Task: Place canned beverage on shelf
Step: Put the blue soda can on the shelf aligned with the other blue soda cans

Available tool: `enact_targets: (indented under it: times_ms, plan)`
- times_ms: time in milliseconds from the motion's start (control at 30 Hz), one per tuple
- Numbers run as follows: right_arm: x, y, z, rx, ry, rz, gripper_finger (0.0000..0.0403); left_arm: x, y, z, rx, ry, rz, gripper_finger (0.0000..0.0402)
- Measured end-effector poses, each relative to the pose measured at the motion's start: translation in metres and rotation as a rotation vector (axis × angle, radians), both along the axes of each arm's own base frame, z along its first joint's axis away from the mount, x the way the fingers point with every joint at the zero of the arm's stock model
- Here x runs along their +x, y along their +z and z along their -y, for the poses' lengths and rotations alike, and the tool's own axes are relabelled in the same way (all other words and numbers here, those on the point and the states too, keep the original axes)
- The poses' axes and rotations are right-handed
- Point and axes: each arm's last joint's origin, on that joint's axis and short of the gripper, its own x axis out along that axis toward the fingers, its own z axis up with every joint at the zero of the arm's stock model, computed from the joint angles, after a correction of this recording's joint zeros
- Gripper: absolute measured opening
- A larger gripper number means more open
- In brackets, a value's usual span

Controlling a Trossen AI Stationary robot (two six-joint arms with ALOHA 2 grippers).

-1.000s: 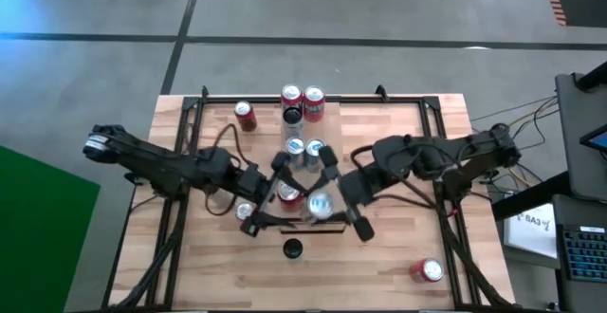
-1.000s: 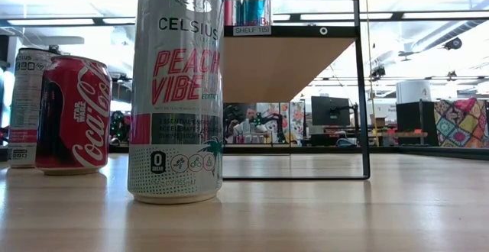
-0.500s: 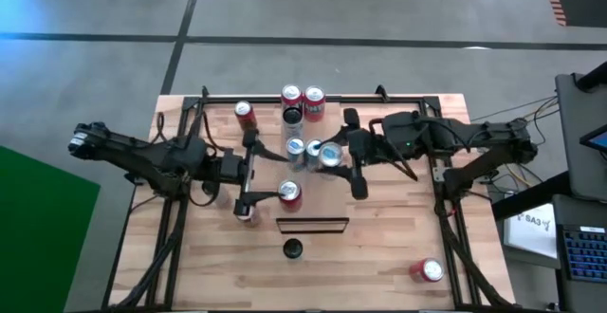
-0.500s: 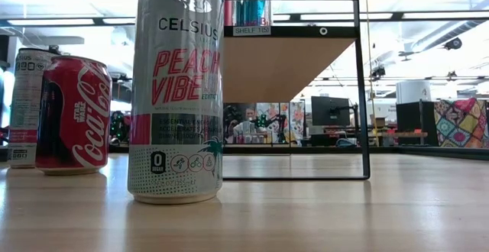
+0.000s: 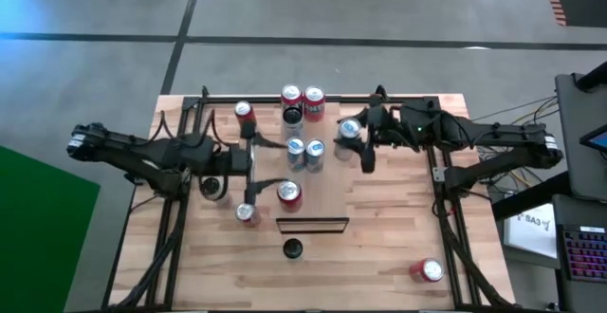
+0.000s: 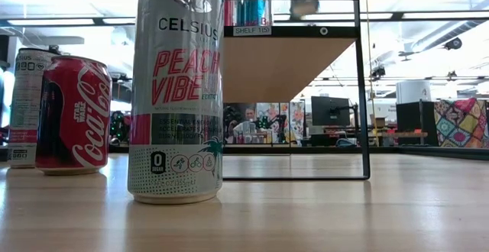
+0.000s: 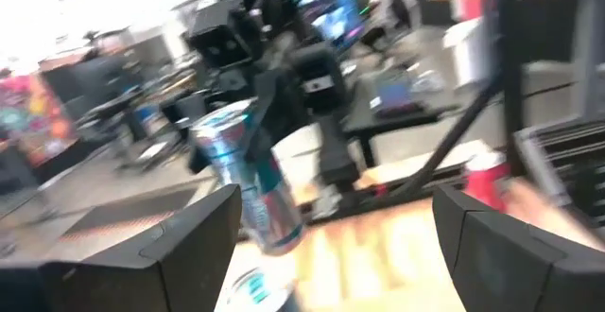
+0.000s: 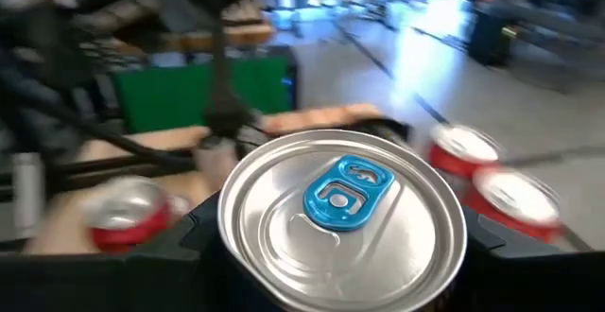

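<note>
Plank table (image 5: pixel 398 247): shelf (image 5: pixel 313 185), loose cans; six cans on shelf.

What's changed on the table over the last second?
The right pincer, shut on a silver can, carried it from the table's near middle to the far side, right of the shelf. The left pincer drew back leftward, open and empty. The six cans on the shelf and the rest stayed put.
</note>
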Motion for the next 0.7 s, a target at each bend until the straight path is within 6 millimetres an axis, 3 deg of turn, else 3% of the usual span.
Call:
enact_targets:
  times_ms: [300, 700]
  plan:
    - [-0.001, -0.045, 0.018, 0.01, -0.101, 0.011, 0.0215, 0.006, -0.012, -0.031, 0.007, 0.132, -0.107, 0.0315]
    - [0.0, -0.059, 0.015, 0.059, -0.133, 0.014, 0.0215, -0.004, -0.016, -0.042, 0.055, 0.158, -0.124, 0.0315]
